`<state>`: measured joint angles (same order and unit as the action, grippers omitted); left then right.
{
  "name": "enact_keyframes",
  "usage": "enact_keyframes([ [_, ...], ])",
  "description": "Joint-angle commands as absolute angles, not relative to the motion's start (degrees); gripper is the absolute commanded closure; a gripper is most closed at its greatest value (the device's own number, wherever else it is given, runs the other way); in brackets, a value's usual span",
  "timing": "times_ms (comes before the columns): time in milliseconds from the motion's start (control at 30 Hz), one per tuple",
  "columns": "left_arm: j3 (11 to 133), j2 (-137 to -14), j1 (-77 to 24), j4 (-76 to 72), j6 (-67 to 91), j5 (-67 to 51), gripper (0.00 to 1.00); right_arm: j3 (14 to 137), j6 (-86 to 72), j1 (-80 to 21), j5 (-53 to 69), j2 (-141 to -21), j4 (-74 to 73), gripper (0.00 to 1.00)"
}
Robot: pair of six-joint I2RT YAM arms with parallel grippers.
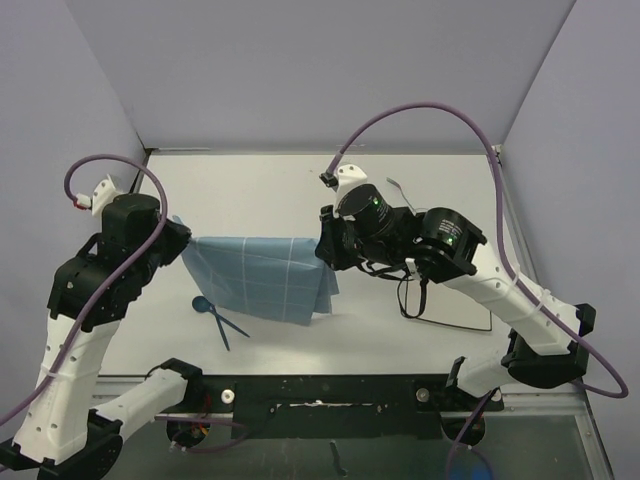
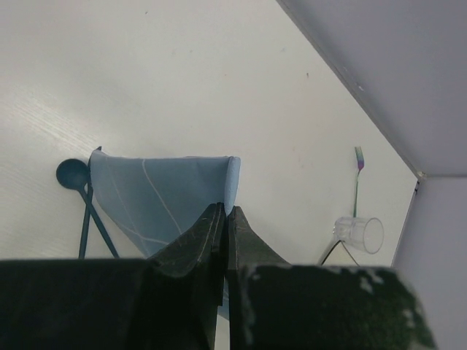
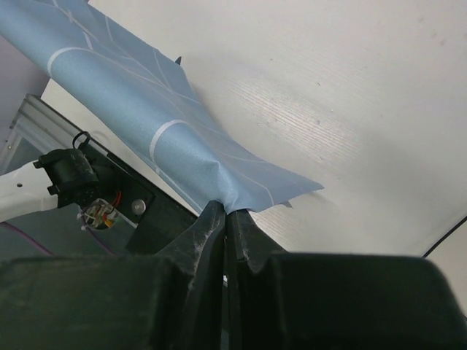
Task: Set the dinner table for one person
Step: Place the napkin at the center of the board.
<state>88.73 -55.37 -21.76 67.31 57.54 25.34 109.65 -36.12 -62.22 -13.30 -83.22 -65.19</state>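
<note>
1. Top view: the dinner table (image 1: 250, 190) fills the floor between the pale walls, with its black rail (image 1: 330, 385) running along the near edge. My left gripper (image 1: 183, 238) and right gripper (image 1: 322, 250) each have their fingers closed on an upper corner of the blue cloth mat (image 1: 260, 275). The mat is marked only with a white grid and hangs stretched between the grippers over the middle of the table. A blue spoon (image 1: 203, 304) lies toward the near left, just beside the mat's lower edge.

2. Left wrist view: the left gripper (image 2: 225, 211) has its fingers pressed together with the edge of the mat (image 2: 160, 193) pinched between them. The spoon (image 2: 71, 173) rests on the table (image 2: 182, 87) just beside the mat's left side. Near the far edge lies a fork (image 2: 357, 182). Close to it a clear cup (image 2: 360, 233) stands upright, and I see only the table through its wall.

3. Right wrist view: the right gripper (image 3: 224, 208) is closed tight, nipping a corner of the mat (image 3: 146, 109) at its tips. The cloth runs up and to the left above the table (image 3: 350, 109).
</note>
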Motion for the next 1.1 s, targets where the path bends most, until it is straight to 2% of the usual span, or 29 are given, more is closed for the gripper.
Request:
enact_keyframes([
  [0, 85.1, -52.5, -21.5, 68.2, 58.9, 27.5, 1.0, 107.4, -37.5, -62.6, -18.0, -78.9, -65.1, 1.0],
  [533, 80.3, -56.6, -21.5, 63.2, 58.2, 26.0, 1.0, 104.1, -37.3, -62.8, -18.8, -77.9, -66.5, 1.0],
  [1067, 81.8, -50.1, -21.6, 69.1, 59.5, 24.2, 1.0, 104.2, -40.6, -65.7, -23.4, -72.8, -70.2, 1.0],
])
